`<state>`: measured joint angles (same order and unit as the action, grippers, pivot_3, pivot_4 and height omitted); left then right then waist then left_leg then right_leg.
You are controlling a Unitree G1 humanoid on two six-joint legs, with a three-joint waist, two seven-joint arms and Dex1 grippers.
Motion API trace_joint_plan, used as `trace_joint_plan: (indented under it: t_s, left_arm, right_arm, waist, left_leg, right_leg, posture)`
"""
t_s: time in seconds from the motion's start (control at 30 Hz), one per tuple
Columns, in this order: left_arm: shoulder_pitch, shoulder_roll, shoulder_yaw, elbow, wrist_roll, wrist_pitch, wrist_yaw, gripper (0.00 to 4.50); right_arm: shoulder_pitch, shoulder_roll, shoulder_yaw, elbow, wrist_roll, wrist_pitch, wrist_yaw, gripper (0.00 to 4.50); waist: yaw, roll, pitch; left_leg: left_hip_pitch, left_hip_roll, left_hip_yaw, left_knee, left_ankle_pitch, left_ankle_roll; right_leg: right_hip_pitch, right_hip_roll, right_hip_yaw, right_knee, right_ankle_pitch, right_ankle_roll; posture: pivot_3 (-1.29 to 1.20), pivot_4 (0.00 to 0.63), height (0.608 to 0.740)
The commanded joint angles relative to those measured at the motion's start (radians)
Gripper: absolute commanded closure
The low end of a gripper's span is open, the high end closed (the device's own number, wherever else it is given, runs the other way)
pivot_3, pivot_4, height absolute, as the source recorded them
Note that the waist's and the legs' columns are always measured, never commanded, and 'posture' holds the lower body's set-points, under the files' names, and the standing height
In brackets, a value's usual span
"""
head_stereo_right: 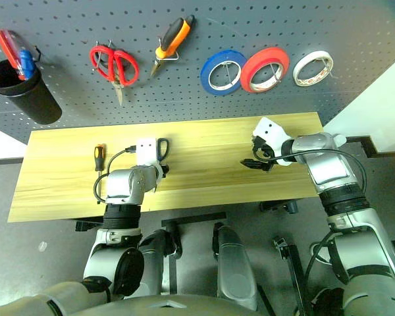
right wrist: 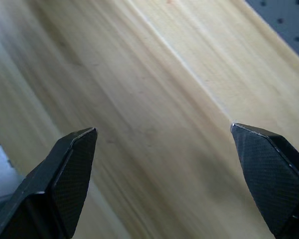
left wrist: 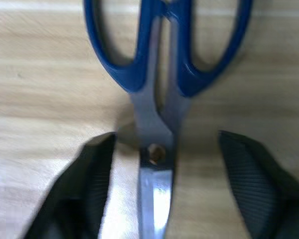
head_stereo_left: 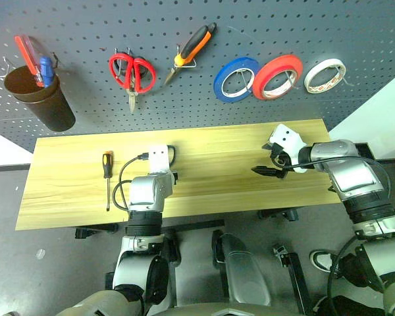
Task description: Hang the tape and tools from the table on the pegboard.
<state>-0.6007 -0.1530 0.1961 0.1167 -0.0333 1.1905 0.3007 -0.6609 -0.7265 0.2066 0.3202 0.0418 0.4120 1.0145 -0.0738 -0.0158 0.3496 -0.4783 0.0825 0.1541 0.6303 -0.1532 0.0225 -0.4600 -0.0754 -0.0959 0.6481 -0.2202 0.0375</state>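
Steel scissors [left wrist: 157, 144] btwn left end effector [left wrist: 164, 174] fingers; table [head_stereo_left: 237, 148].

screwdriver [head_stereo_left: 107, 178] on table [head_stereo_left: 217, 158], seemingly left of scissors [left wrist: 157, 99].

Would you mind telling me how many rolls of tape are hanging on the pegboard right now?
3, side by side on the pegboard: blue roll, red roll to its right, off-white tape farthest right.
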Motion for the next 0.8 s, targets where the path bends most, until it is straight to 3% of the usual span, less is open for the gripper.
trace_joint_plan:
  t_s: [0.03, 0.17, 0.43, 0.57, 0.67, 0.8]
  left_arm:
    - [0.036, -0.003, 0.019, 0.007, 0.019, 0.04, 0.025, 2.65]
    - [0.036, 0.0, 0.057, 0.015, 0.011, 0.031, 0.034, 3.92]
    - [0.058, 0.039, 0.017, -0.052, 0.007, 0.016, -0.018, 3.97]
    - [0.157, -0.005, 0.085, -0.279, -0.197, -0.085, -0.223, 3.97]
    - [0.238, 0.075, -0.023, -0.397, -0.189, -0.088, -0.293, 3.97]
    - [0.319, 0.108, -0.01, -0.507, -0.213, -0.109, -0.318, 3.97]
  right_arm:
    - [-0.013, -0.018, -0.022, -0.005, -0.01, -0.021, 0.001, 0.0]
    - [-0.012, -0.024, -0.027, -0.003, -0.021, -0.026, -0.002, 0.0]
    - [-0.026, -0.005, -0.021, 0.049, -0.049, -0.081, -0.021, 0.0]
    - [-0.054, 0.014, -0.024, 0.106, -0.054, -0.119, -0.033, 0.0]
    - [-0.06, 0.03, -0.034, 0.108, -0.04, -0.139, -0.026, 0.0]
    - [-0.057, 0.044, -0.056, 0.116, -0.014, -0.188, -0.01, 0.0]
  waist:
    - [0.0, 0.0, 0.0]
    - [-0.001, 0.0, 0.0]
    - [-0.003, 0.0, 0.0]
    - [-0.001, 0.0, 0.0]
    - [0.002, 0.0, 0.0]
    - [0.003, 0.0, -0.001]
  left_leg:
    - [0.0, 0.0, 0.0, 0.0, 0.0, 0.0]
    - [0.0, 0.0, 0.0, 0.0, 0.0, 0.0]
    - [0.0, 0.0, 0.0, -0.001, 0.0, 0.0]
    - [-0.001, 0.0, 0.001, -0.003, 0.0, 0.0]
    - [-0.003, 0.0, 0.001, -0.003, 0.0, 0.0]
    - [-0.004, -0.002, 0.002, -0.003, -0.001, 0.0]
  right_leg:
    - [0.0, 0.0, 0.0, 0.0, 0.0, 0.0]
    - [0.0, 0.0, 0.0, 0.0, 0.0, 0.0]
    - [-0.001, -0.001, 0.0, 0.0, -0.001, -0.001]
    - [-0.002, -0.001, 0.0, -0.001, 0.001, -0.002]
    - [-0.004, -0.002, -0.001, -0.001, 0.001, -0.002]
    - [-0.003, -0.002, -0.001, -0.002, 0.003, 0.0]
  posture:
    - [-0.22, 0.412, 0.73]
    - [-0.22, 0.414, 0.73]
    - [-0.19, 0.387, 0.73]
    - [-0.16, 0.345, 0.73]
    - [-0.15, 0.324, 0.73]
    - [-0.13, 0.294, 0.73]
